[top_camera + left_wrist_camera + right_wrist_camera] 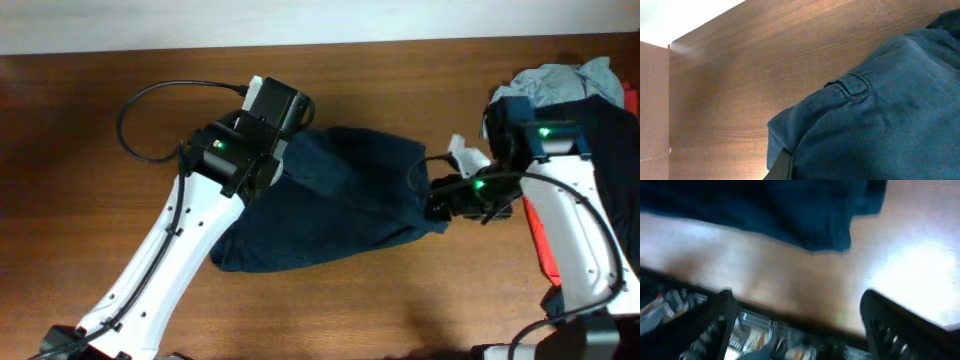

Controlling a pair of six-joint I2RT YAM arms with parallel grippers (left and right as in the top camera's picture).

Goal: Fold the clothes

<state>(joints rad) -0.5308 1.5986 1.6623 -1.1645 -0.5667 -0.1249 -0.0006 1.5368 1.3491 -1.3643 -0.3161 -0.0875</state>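
Observation:
The dark navy shorts (345, 200) lie spread and partly bunched on the middle of the wooden table. My left gripper (278, 158) is at their upper left edge. In the left wrist view its finger (784, 167) is pinched into a raised fold of the shorts (880, 115), with a belt loop showing. My right gripper (437, 200) is at the shorts' right edge. In the blurred right wrist view its fingers (797, 302) are wide apart with nothing between them, and the shorts' edge (790, 215) lies just beyond them.
A pile of other clothes sits at the right edge: a light grey shirt (560, 80), a black garment (612, 130) and red fabric (540, 240). A black cable (150, 110) loops at the back left.

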